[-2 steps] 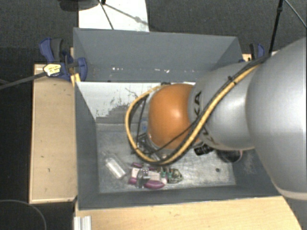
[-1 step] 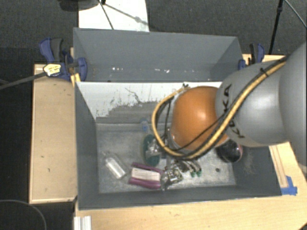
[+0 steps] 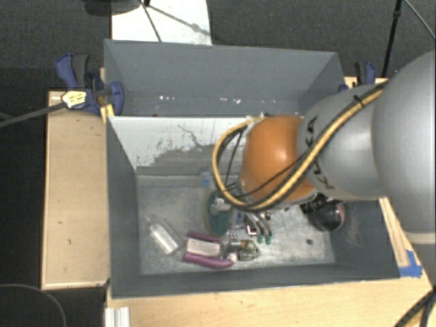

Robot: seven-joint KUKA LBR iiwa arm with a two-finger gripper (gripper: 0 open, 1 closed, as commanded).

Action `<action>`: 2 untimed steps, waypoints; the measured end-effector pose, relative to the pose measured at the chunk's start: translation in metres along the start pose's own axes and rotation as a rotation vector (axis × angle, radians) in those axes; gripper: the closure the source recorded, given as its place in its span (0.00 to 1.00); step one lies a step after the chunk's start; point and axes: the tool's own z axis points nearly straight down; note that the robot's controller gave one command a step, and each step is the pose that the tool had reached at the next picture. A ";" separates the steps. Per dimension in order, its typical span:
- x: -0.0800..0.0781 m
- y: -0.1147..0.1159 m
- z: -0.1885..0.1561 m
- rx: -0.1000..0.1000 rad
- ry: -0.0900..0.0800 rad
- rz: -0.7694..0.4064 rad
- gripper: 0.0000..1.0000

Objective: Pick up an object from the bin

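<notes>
several small things lie on the floor of the bin (image 3: 124,210), most of them close together. the gripper (image 3: 240,245) hangs low near 6 o'clock of the floor, under the arm's orange cover. whether it is wide or narrow i cannot tell, since cables and the wrist hide its tip.

nearest to it are small metallic and greenish things, then a purple piece (image 3: 202,252), long and flat-lying, at 9 o'clock of the gripper. its right end is just beside the small things or touching them; i cannot tell which. a clear piece (image 3: 163,239) lies further out at 9 o'clock, apart from the purple one. a teal thing (image 3: 219,215) sits at 11 o'clock of the gripper, and a dark round thing (image 3: 328,216) at 2 o'clock, well apart.

judging by its look, the purple piece is light, stiff plastic with a smooth skin, so it could slip or swing if taken at one end. the better hold seems to be across its narrow width near the middle, a little toward 9 o'clock from where the gripper is now. it does not look fragile. the dark round thing would likely roll from a pinch, and the clear piece looks slick.
</notes>
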 end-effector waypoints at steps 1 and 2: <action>-0.005 -0.009 0.017 -0.008 -0.019 0.116 0.00; -0.016 -0.032 0.023 -0.006 -0.015 0.119 0.00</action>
